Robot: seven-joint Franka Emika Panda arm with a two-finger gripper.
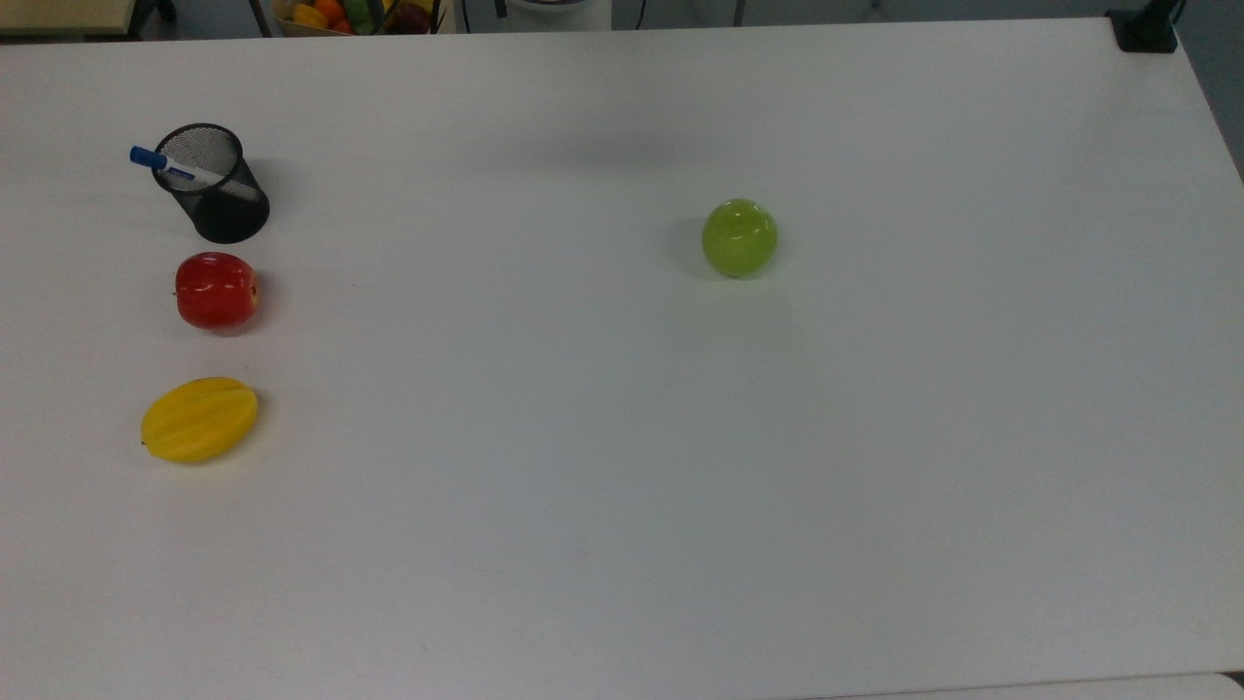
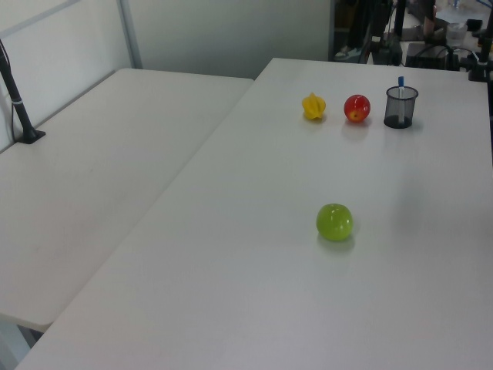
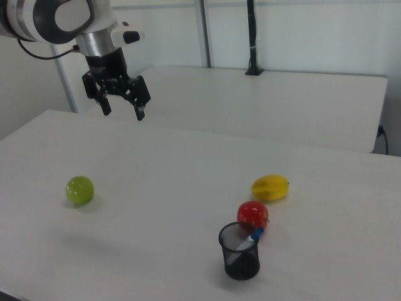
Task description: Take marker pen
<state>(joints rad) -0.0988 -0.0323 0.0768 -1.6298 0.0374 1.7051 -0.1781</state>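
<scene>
Marker pen standing in a mesh cup, arm high above the table with its pincer spread wide.

The white table (image 1: 622,467) carries everything; a second white table (image 2: 92,169) adjoins it on the left view's left. In the right view the Panda arm (image 3: 56,19) hangs over the table's far part, its gripper (image 3: 122,111) pointing down with both fingers well apart and nothing between them, well clear of the green apple (image 3: 79,190) below. Near the top view's left edge three things sit in a line: a yellow star fruit (image 1: 199,419), a red apple (image 1: 216,290) and a black mesh pen holder (image 1: 214,185). The marker pen (image 1: 185,172) leans inside the holder, blue cap poking over the rim toward the top view's left.
</scene>
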